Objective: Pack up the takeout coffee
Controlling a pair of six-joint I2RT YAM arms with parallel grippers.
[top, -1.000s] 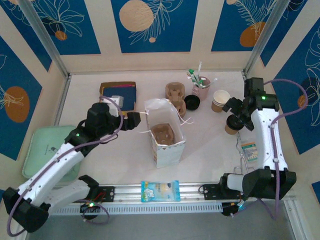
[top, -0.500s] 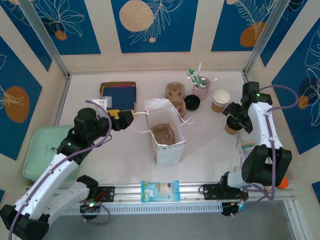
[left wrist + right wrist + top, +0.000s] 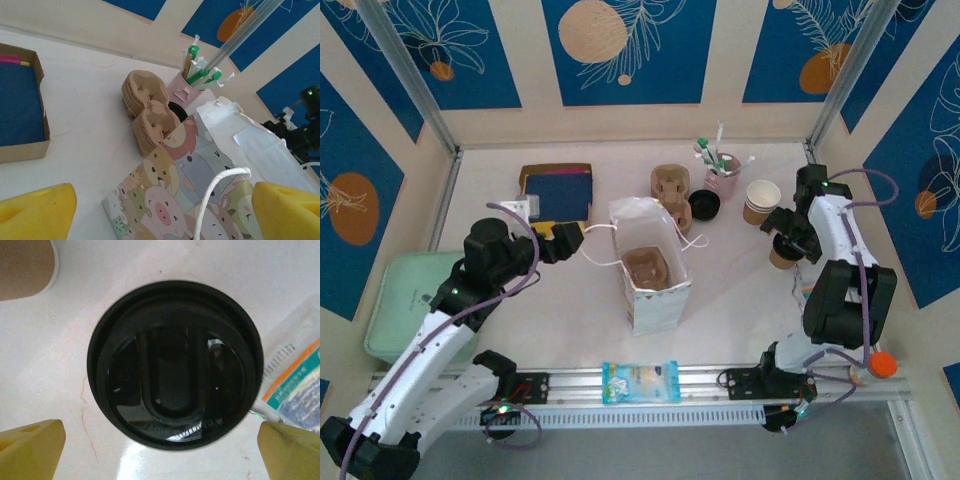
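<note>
At the right edge of the surface (image 3: 740,300), the takeout coffee (image 3: 779,261) stands upright: a kraft-brown cup with a black lid on it. It sits just in front of the nested stack of brown cups (image 3: 761,200) and clear of them. A printed sachet (image 3: 817,298) lies nearer the arm bases.

- Right gripper (image 3: 788,238): directly above the coffee, pointing down. From the right wrist, the black lid (image 3: 175,365) sits between the two yellow pads (image 3: 32,447). The jaws are spread as wide as they go, with one pad off each side of the lid and neither touching it. Nothing is held.
- The same view shows a corner of the stack of brown cups (image 3: 22,267) at upper left and the sachet (image 3: 295,385) at right, its edge just beside the cup.

Centre of the surface: a paper bag (image 3: 660,295) printed with cartoon animals, upright and mouth open, with a moulded pulp carrier (image 3: 646,268) down inside it.

- Left gripper (image 3: 572,238): level with the bag's left side, jaws wide apart. From the left wrist, the bag (image 3: 185,165) lies ahead, and its white cord handle (image 3: 232,171) loops up between the yellow pads (image 3: 35,210). The handle is not pinched and nothing is gripped.

Behind the bag are a pile of pulp carriers (image 3: 670,185), a loose black lid (image 3: 704,204) and a pink cup of stirrers (image 3: 723,180). A cardboard box with a blue lining (image 3: 557,190) sits at back left.
</note>
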